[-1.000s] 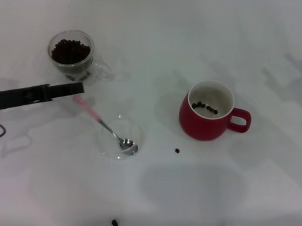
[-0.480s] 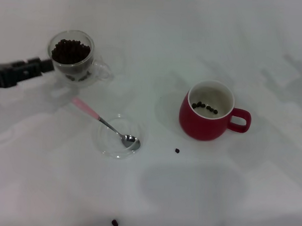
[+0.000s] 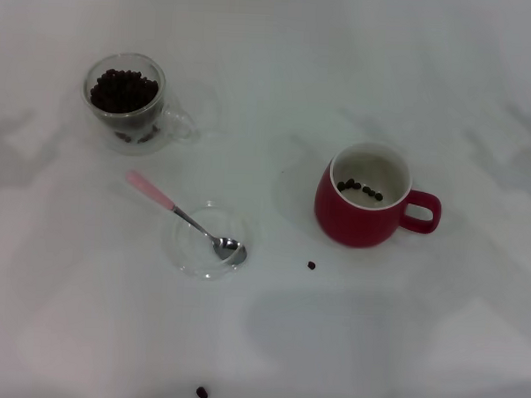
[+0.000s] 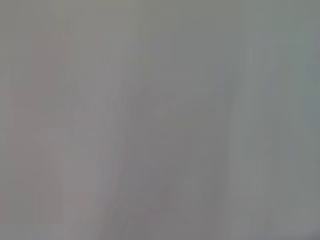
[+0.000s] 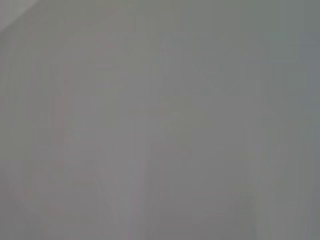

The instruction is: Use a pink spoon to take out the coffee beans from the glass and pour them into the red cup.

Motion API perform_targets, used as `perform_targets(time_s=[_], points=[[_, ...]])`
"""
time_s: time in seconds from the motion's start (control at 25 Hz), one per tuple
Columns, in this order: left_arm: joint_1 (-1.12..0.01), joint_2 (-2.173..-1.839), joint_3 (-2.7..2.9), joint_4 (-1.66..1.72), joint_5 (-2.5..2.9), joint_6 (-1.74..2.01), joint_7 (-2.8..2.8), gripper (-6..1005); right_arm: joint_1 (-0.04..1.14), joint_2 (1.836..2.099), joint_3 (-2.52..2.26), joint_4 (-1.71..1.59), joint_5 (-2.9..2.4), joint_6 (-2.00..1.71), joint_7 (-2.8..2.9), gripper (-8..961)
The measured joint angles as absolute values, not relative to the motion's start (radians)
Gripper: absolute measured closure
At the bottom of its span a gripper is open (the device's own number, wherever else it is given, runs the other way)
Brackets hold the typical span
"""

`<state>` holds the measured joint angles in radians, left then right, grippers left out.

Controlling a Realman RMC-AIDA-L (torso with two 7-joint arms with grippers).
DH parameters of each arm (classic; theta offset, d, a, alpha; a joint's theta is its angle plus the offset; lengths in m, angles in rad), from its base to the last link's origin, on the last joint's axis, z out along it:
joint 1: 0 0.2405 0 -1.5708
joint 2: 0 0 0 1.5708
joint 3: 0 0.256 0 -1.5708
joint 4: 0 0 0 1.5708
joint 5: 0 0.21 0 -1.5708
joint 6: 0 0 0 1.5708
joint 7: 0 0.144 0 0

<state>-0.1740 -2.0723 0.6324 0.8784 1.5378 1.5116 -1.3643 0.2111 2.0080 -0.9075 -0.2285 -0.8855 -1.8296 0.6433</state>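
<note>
In the head view the pink spoon [image 3: 181,215] lies on the table with its metal bowl resting in a flat clear glass saucer [image 3: 206,242]. The glass [image 3: 126,100], at the back left, is full of coffee beans [image 3: 123,89]. The red cup [image 3: 364,206] stands at the right with a few beans inside and its handle pointing right. Neither gripper shows in any view; both wrist views show only a plain grey surface.
One loose bean [image 3: 311,265] lies on the white table in front of the red cup, another [image 3: 201,393] near the front edge.
My left arm, which reached in from the left beside the spoon handle and then the glass, has pulled back out of the head view. The spoon lies released with its bowl in the saucer.
</note>
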Motion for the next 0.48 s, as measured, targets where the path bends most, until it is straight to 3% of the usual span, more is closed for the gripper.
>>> perform_targets(time_s=[0.48], points=[[-0.198, -2.065, 0.150, 0.598, 1.474, 1.474, -0.934, 422, 0.218, 2.011, -0.905, -0.046, -0.841, -1.912, 0.529, 113]])
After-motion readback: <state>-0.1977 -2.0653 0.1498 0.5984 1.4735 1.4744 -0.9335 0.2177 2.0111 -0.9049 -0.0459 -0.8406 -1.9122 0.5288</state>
